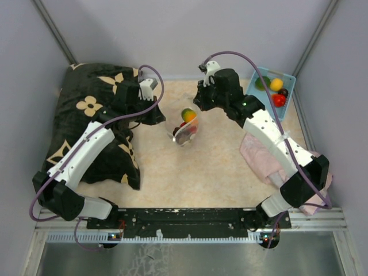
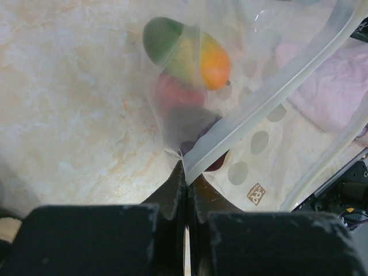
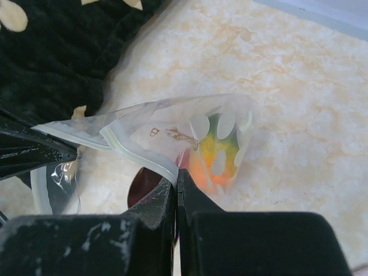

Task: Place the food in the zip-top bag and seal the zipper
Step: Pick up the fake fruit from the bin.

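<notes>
The zip-top bag (image 1: 184, 133), clear with white dots, hangs between both grippers just above the tabletop. Inside it lies food: a green-yellow-orange fruit (image 2: 184, 52), a red piece (image 2: 175, 95) and a dark maroon one (image 3: 142, 184). My left gripper (image 2: 185, 169) is shut on one end of the zipper (image 2: 270, 98). My right gripper (image 3: 176, 175) is shut on the other end of the strip (image 3: 138, 152). The bag's mouth gapes between them. More food, green (image 1: 262, 83), yellow (image 1: 276, 84), red (image 1: 279, 99) and maroon, sits in the basket.
The light blue basket (image 1: 261, 102) stands at the back right corner. A black floral pillow (image 1: 86, 109) fills the left side under my left arm. A pink cloth (image 1: 261, 158) lies at the right under my right arm.
</notes>
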